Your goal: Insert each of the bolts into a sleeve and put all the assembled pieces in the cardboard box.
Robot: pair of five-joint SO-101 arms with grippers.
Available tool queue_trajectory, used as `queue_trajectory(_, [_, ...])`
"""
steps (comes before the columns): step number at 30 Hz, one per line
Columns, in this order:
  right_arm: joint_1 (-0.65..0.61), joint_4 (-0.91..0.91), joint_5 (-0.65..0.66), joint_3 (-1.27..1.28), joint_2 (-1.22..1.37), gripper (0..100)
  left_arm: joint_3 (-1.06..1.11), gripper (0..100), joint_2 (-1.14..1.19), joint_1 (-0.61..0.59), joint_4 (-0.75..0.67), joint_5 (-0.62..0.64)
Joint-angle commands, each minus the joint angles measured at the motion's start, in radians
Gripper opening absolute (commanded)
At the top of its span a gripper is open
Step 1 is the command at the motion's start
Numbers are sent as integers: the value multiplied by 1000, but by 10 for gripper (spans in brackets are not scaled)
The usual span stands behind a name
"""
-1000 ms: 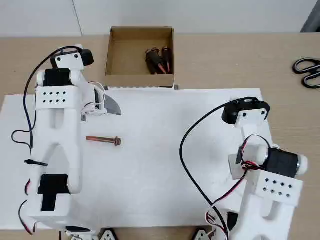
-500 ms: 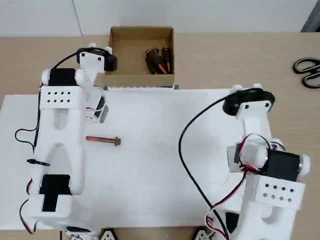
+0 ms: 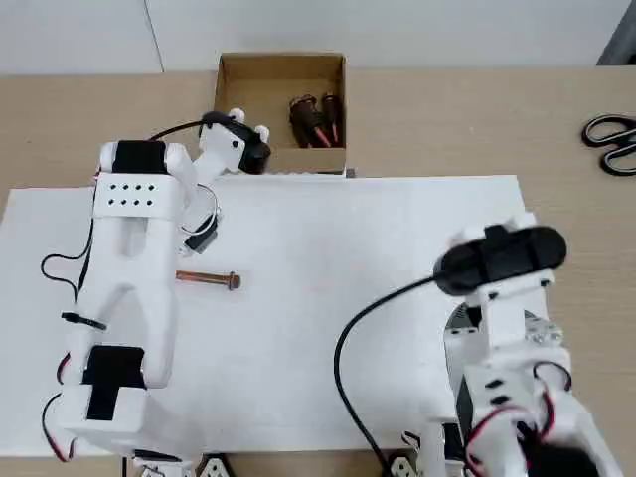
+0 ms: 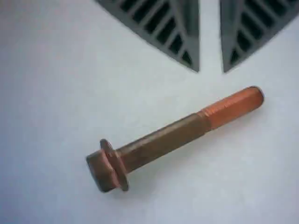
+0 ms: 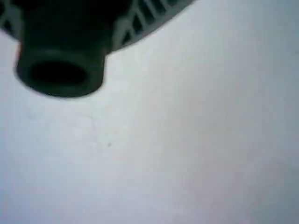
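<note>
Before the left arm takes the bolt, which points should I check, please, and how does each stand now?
1. Bolt lies free on the white sheet: ok.
2. Left hand open: ok.
3. Left hand around the bolt: not ok, fingertips are off its threaded end.
4. Sleeve held in right hand: ok.
5. Sleeve bore clear: cannot tell, too dark.
6. Cardboard box has room: ok.

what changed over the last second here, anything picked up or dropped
The left arm swung its wrist rightward in the high view, bringing the open left gripper close over the bolt. The right arm drew back toward its base. Nothing was visibly grasped or let go. The bolt, the two assembled pieces in the cardboard box and the scissors stayed put.
</note>
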Motion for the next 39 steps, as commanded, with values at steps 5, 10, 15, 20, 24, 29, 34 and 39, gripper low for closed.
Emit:
queue_trajectory(5, [76, -56, 6, 44, -50, 7, 13, 21, -44, 8, 25, -261])
queue_trajectory(10, [77, -147, 5, 143, -101, 5, 84, 23, -44, 9, 25, -405])
queue_trajectory(15, [77, -231, 5, 267, -199, 5, 151, 56, -44, 8, 25, -502])
queue_trajectory(20, [79, -229, 5, 342, -286, 4, 177, 123, -44, 11, 23, -559])
queue_trajectory(24, [79, -228, 6, 345, -311, 4, 188, 124, -8, 25, -11, -580])
queue_trajectory(29, [79, -228, 6, 345, -311, 4, 168, 124, 110, 26, -61, -592])
queue_trajectory(34, [79, -228, 6, 345, -311, 4, 99, 124, 178, 25, -68, -594])
queue_trajectory(39, [79, -228, 6, 345, -311, 4, 51, 124, 245, 26, -92, -594])
